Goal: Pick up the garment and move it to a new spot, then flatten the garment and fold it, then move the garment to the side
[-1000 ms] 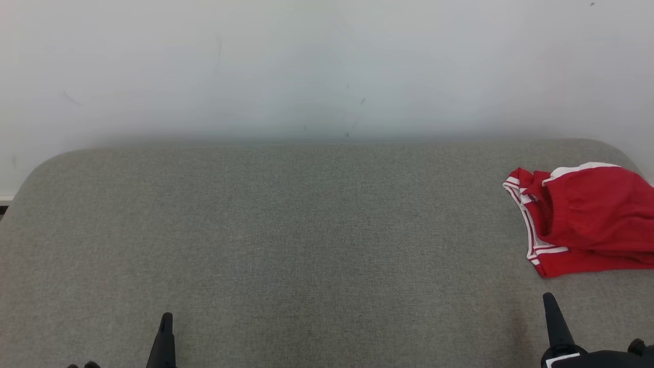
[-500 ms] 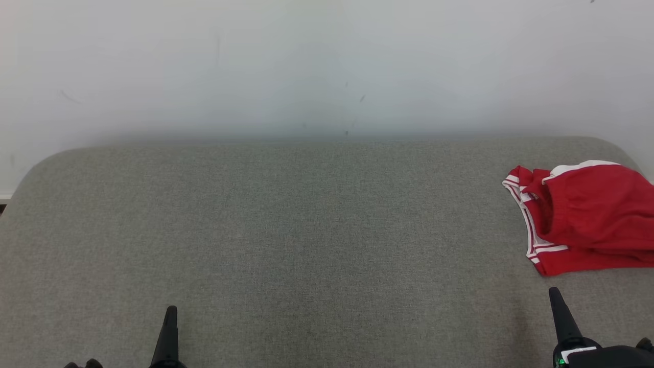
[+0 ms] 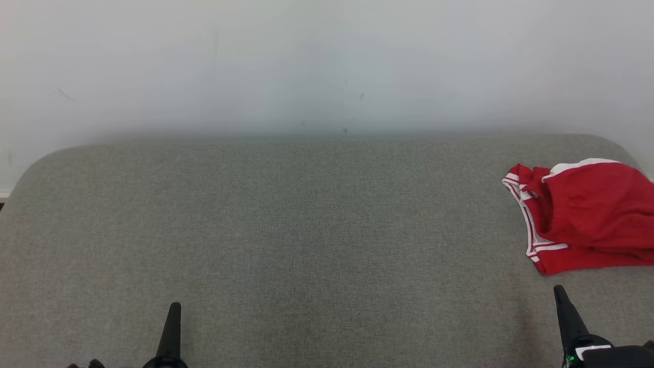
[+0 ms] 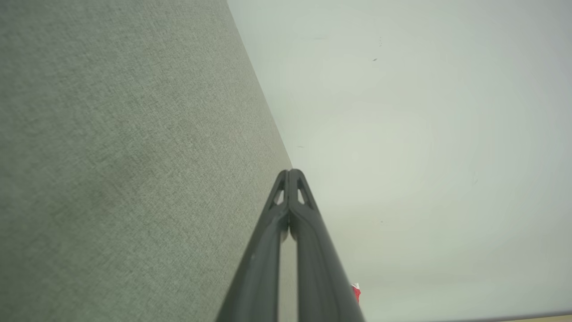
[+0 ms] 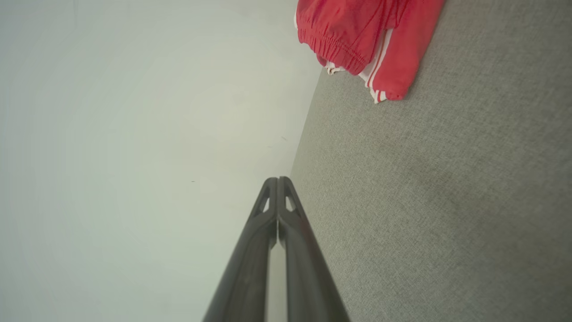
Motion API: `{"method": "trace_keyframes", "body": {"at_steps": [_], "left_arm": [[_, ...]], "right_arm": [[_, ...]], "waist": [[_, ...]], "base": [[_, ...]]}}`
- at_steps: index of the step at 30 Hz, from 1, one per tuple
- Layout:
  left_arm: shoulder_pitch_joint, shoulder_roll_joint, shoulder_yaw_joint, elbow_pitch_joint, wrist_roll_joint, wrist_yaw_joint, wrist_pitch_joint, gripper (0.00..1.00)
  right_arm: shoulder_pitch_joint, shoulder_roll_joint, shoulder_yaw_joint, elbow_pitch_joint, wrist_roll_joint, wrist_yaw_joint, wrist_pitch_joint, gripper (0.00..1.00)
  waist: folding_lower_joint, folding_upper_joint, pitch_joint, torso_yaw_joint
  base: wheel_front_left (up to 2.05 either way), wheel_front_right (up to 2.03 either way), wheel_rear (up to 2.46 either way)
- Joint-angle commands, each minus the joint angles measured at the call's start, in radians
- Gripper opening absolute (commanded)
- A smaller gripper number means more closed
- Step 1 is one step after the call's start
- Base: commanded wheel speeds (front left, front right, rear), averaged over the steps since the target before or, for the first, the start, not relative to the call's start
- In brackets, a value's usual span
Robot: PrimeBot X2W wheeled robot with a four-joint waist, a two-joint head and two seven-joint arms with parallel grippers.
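The garment [image 3: 587, 214] is red with white stripes and lies crumpled at the far right of the grey fabric surface [image 3: 306, 230], cut off by the picture's right edge. It appears at the top of the right wrist view as garment [image 5: 366, 40], and a red scrap of the garment [image 4: 356, 293] peeks past the fingers in the left wrist view. My right gripper [image 3: 560, 292] stands just short of it, shut and holding nothing, as gripper [image 5: 277, 180] confirms. At the lower left, my left gripper [image 3: 175, 306] is shut and empty too, its tips pressed together at gripper [image 4: 289, 171].
A pale wall [image 3: 327, 66] rises right behind the grey surface's rounded back edge. Bare grey fabric stretches across the whole middle and left.
Both grippers have risen a little in the head view, fingers still shut. The picture has shifted slightly, so the garment sits a touch higher.
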Motion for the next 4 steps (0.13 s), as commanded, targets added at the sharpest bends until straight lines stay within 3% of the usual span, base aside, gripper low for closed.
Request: {"method": "trace_keyframes", "body": {"at_steps": [1, 4], "left_arm": [[-0.023, -0.001, 0.005, -0.008, -0.018, -0.004, 0.006, 0.0], [-0.022, -0.003, 0.006, -0.008, -0.044, -0.007, 0.009, 0.0]], "right_arm": [[-0.018, -0.006, -0.006, -0.012, 0.017, 0.001, 0.006, 0.0], [-0.019, -0.005, -0.011, -0.012, 0.044, 0.001, 0.015, 0.0]], "waist": [[0.0, -0.0001, 0.0, 0.0], [0.0, -0.0001, 0.002, -0.001]], "base": [[0.0, 0.0, 0.0], [0.0, 0.0, 0.0]]}}
